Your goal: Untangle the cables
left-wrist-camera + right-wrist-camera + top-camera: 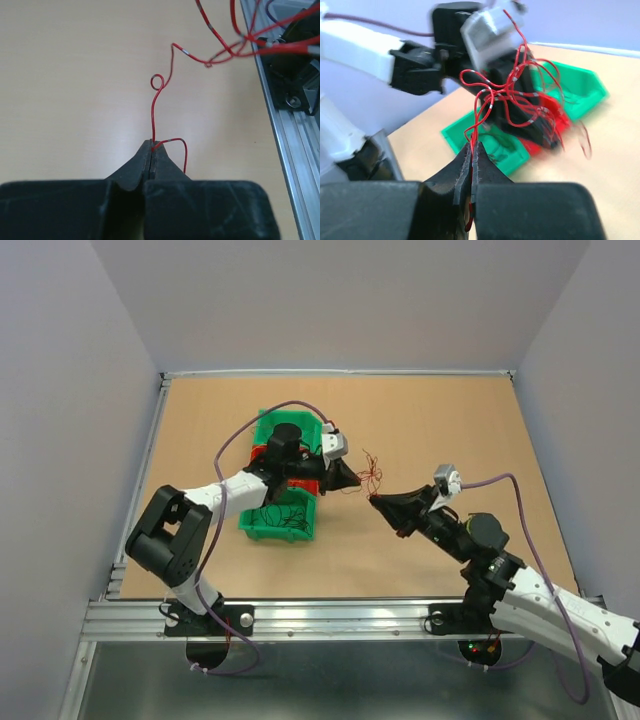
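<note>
A tangle of thin red cables (371, 478) hangs in the air between my two grippers, above the table. My left gripper (356, 485) is shut on one red wire (153, 115) at its fingertips; that wire runs up through a small loop to the tangle (240, 42). My right gripper (374, 500) is shut on red wires (479, 122) that rise from its tips into the tangle (512, 95). Dark thin cables (285, 515) lie curled in the green bin.
A green bin (252, 524) stands left of centre under my left arm, with a red bin (312, 486) beside the gripper. In the right wrist view the green bin (510, 155) and red bin (555, 117) lie behind the tangle. A metal rail (290, 150) runs along the table's edge.
</note>
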`<state>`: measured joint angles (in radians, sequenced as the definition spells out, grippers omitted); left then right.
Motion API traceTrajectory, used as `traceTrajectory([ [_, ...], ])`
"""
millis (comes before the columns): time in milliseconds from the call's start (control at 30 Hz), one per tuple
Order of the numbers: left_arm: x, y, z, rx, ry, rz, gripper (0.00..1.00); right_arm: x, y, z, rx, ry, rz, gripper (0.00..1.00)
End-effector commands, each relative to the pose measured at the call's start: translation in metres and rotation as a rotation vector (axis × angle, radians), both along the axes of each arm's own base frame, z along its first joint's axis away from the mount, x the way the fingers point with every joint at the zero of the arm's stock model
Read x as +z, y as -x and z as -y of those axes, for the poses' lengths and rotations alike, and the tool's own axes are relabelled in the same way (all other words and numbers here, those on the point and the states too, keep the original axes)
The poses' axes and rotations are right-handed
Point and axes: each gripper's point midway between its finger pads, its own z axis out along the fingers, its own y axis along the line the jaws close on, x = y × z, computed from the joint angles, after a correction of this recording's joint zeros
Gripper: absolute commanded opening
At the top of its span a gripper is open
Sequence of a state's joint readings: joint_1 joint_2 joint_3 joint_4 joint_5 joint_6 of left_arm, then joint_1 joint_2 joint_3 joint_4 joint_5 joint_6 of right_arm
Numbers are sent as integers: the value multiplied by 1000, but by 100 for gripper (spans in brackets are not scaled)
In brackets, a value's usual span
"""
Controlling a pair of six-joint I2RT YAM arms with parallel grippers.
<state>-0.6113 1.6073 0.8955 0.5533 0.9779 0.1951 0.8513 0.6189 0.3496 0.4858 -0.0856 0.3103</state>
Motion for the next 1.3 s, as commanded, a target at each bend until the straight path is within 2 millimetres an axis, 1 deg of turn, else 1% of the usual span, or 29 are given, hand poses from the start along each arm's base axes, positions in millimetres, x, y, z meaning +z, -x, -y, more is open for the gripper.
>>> traceTrajectory([
  [0,50,-53,-44,209,96,56,0,-1,-40,57,-383,-41,-116,1],
  [33,60,-66,-59,265,139,59,0,-14,-46,73,-473,-20,-182,1],
  [67,66,-78,-74,317,166,36,0,-19,-50,89,-562,-29,-206,0],
  [100,76,-101,-107,423,220,-14,0,-19,-54,123,-719,-85,-235,0],
  [167,81,-121,-140,516,270,-60,0,-25,-52,154,-851,-146,-252,1],
  [200,90,-126,-156,552,331,-99,0,-21,-47,180,-943,-220,-250,1],
  [233,94,-131,-172,584,362,-104,0,-20,-43,191,-976,-257,-246,1],
  [267,102,-135,-198,638,415,-109,0,-26,-40,205,-1035,-272,-251,3],
  [300,104,-143,-223,711,436,-100,0,-17,-33,219,-1047,-360,-240,3],
  [333,106,-146,-233,747,448,-95,0,-19,-30,224,-1058,-380,-243,4],
  [367,115,-144,-240,774,464,-74,0,-21,-28,228,-1069,-389,-243,3],
  [433,119,-142,-247,813,472,-34,0,-24,-30,227,-1080,-364,-249,3],
  [500,129,-134,-246,811,479,8,0,-27,-34,222,-1080,-331,-257,4],
  [533,129,-134,-249,832,479,29,0,-29,-37,217,-1085,-296,-265,5],
  [600,140,-130,-254,866,484,81,0,-31,-40,215,-1095,-265,-272,5],
  [633,138,-129,-257,888,478,81,0,-33,-42,211,-1093,-249,-278,5],
  [667,149,-125,-260,909,489,127,0,-33,-45,207,-1089,-221,-281,5],
  [700,151,-122,-260,905,491,143,0,-34,-46,202,-1073,-196,-280,4],
  [733,152,-115,-253,867,486,158,0,-30,-47,192,-1021,-167,-271,4],
  [767,154,-111,-248,845,480,173,0,-32,-49,186,-997,-140,-271,4],
  [800,159,-106,-244,823,469,210,0,-32,-50,172,-936,-106,-270,4],
  [833,157,-104,-235,798,453,204,0,-32,-51,166,-910,-80,-259,4],
  [867,157,-103,-235,807,436,222,0,-32,-52,156,-868,-53,-257,4],
  [1000,161,-101,-226,775,410,264,0,-32,-57,142,-826,-14,-244,4],
  [1067,147,-99,-200,684,348,225,0,-38,-61,136,-821,31,-251,4],
  [1133,138,-106,-188,661,272,225,0,-42,-64,128,-806,66,-255,4],
  [1167,129,-107,-178,639,248,211,0,-43,-66,126,-802,81,-255,4],
  [1233,121,-115,-174,650,203,238,0,-43,-67,118,-777,98,-247,4],
  [1267,113,-121,-172,658,182,235,0,-47,-69,115,-771,121,-252,4],
])
